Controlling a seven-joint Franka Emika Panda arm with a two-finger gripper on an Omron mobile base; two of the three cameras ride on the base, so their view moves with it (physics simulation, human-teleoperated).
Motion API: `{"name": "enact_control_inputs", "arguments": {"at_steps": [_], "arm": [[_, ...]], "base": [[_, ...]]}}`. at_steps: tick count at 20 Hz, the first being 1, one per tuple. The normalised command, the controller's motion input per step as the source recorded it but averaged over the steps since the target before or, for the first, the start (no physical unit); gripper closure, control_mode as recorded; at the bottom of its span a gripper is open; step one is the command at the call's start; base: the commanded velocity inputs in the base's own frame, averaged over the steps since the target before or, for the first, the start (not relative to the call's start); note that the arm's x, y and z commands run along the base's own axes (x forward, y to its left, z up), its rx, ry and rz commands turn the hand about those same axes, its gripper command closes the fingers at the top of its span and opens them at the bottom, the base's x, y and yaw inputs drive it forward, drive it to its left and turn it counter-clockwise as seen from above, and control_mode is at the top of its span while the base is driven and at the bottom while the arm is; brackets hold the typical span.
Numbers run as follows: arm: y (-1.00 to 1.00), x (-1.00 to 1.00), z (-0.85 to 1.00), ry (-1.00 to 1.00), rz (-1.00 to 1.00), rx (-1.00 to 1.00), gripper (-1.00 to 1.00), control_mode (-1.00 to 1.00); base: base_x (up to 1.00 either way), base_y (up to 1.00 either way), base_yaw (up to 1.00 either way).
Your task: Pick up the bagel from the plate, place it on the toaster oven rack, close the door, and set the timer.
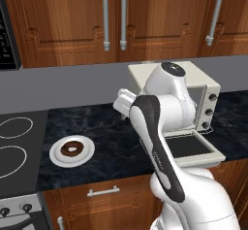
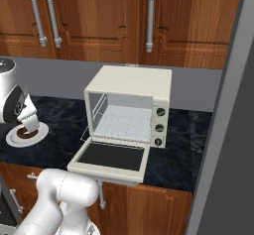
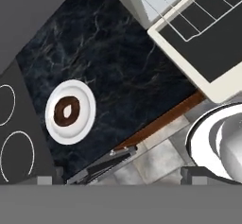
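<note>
Bagel [image 3: 66,111], a small chocolate-brown ring, is seen lying centred on the round white plate [image 3: 86,108] on the dark marble counter [image 3: 118,72], well apart from the gripper [image 3: 121,176], which is spread wide, holding nothing, and aimed between plate and open cream toaster oven [image 2: 130,111].

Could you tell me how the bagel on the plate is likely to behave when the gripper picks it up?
The bagel is a small ring lying flat on the plate, so it probably won't roll. It looks light for its size and likely gives a little when squeezed. Pushed sideways, it might slide across the smooth plate instead of lifting.
</note>
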Motion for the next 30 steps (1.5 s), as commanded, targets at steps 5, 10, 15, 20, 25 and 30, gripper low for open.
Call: {"name": "enact_control_inputs", "arguments": {"at_steps": [5, 10, 15, 20, 25, 30], "arm": [[0.82, 0.13, -0.11, 0.17, 0.00, -0.13, -1.00, -1.00], [0.50, 0.32, -0.37, 0.17, 0.00, -0.07, -1.00, -1.00], [0.23, 0.44, -0.59, 0.11, 0.00, -0.03, -1.00, -1.00], [0.18, 0.50, -0.62, 0.09, 0.00, -0.04, -1.00, -1.00], [0.22, 0.35, -0.53, 0.05, 0.00, -0.05, -1.00, -1.00], [0.31, 0.36, -0.41, 0.04, 0.00, -0.07, -1.00, -1.00]], "base": [[0.00, 0.00, 0.00], [0.00, 0.00, 0.00], [0.00, 0.00, 0.00], [0.00, 0.00, 0.00], [0.00, 0.00, 0.00], [0.00, 0.00, 0.00]]}}
